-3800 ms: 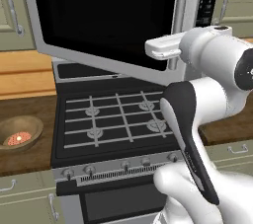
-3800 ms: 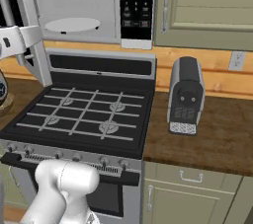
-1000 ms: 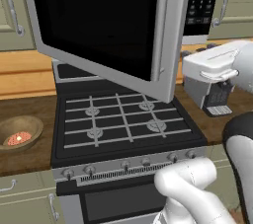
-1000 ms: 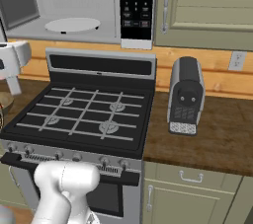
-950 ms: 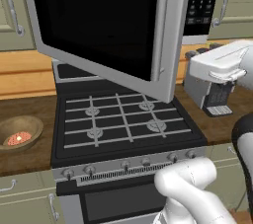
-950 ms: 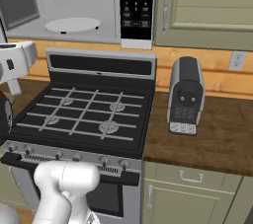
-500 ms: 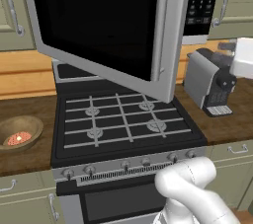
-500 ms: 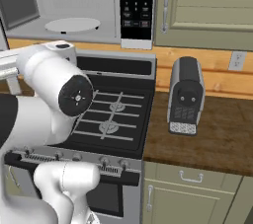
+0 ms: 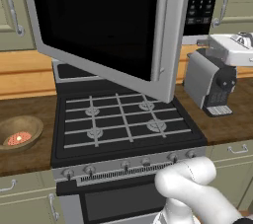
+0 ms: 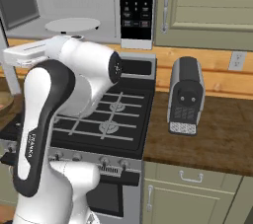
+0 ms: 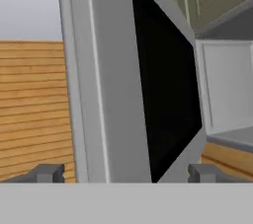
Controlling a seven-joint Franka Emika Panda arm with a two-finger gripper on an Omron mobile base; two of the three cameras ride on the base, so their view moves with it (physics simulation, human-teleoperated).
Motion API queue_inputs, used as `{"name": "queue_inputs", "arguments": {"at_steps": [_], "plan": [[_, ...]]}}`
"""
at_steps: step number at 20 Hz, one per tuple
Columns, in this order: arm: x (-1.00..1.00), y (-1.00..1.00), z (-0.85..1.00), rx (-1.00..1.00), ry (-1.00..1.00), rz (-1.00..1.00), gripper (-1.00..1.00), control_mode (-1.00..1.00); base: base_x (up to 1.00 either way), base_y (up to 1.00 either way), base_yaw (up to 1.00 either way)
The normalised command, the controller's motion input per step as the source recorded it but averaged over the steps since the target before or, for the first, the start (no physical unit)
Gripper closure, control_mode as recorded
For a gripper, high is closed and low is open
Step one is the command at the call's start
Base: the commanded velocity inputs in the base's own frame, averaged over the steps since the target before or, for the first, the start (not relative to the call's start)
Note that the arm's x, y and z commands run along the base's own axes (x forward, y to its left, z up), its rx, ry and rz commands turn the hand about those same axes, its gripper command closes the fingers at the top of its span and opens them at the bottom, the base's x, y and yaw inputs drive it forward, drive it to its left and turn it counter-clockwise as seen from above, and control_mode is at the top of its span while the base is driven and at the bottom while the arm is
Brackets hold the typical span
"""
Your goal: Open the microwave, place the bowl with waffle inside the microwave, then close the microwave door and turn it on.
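Dark end effector [image 11: 126, 172] fingertips stand wide apart, empty, facing the microwave door [image 11: 148, 80].

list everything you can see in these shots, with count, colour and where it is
microwave: 1, silver with grey inside, above the stove, open
door: 1, silver frame with black glass, swung out over the stove
turntable: 1, white, inside the microwave
button panel: 1, black, right end of the microwave
stove: 1, black top with grey grates, between the counters
bowl: 1, brown, on the counter left of the stove
waffle: 1, reddish-orange, in the bowl
coffee machine: 1, grey and black, on the counter right of the stove
cabinets: several, pale green, above and below the counters
outlet: 1, white, on the wooden wall
gripper: 1, dark jaws wide apart, facing the door edge
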Motion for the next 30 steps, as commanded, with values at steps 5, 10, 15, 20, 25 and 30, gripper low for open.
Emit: {"name": "queue_inputs", "arguments": {"at_steps": [5, 10, 15, 20, 25, 30], "plan": [[0.46, 0.5, -0.16, 0.0, 0.01, 0.19, -1.0, -1.0, 0.0, 0.0, 0.0], [0.09, 0.57, -0.01, 0.0, 0.0, 0.12, -1.0, -1.0, 0.0, 0.0, 0.0], [-0.13, 0.76, 0.0, 0.0, 0.0, 0.04, -1.0, -1.0, 0.0, 0.0, 0.0], [-0.12, 0.77, -0.01, 0.0, 0.02, 0.04, -1.0, -1.0, 0.0, 0.0, 0.0], [-0.04, 0.86, 0.0, 0.0, 0.01, 0.01, -1.0, -1.0, 0.0, 0.0, 0.0], [0.0, 0.9, 0.0, 0.0, 0.05, 0.0, -1.0, -1.0, 0.0, 0.0, 0.0]]}}
